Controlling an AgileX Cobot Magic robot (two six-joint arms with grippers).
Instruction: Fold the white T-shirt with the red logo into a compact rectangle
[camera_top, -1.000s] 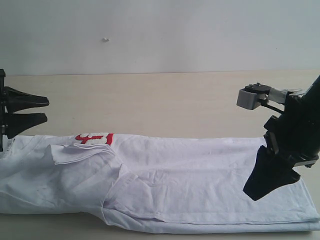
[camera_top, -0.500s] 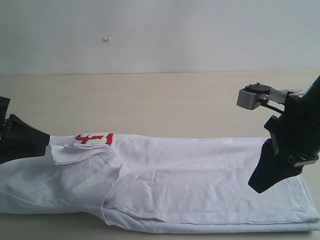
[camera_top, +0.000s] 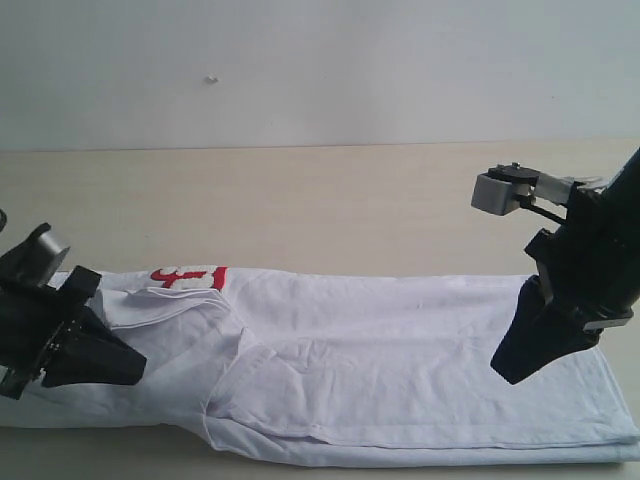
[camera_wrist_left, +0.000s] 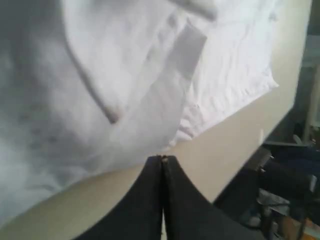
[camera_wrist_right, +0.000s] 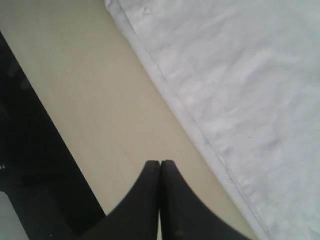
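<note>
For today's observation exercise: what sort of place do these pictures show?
Probably a robotics test bench: a pale table against a plain wall, left gripper and right gripper at a white T-shirt.

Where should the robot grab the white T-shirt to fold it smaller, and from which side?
Probably its short right end, coming in low from the right. The white T-shirt lies flat as a long band, and there the stacked layers finish in a free edge on the table, so a finger could slip underneath. The right end effector, shut and empty, is nearest.
</note>
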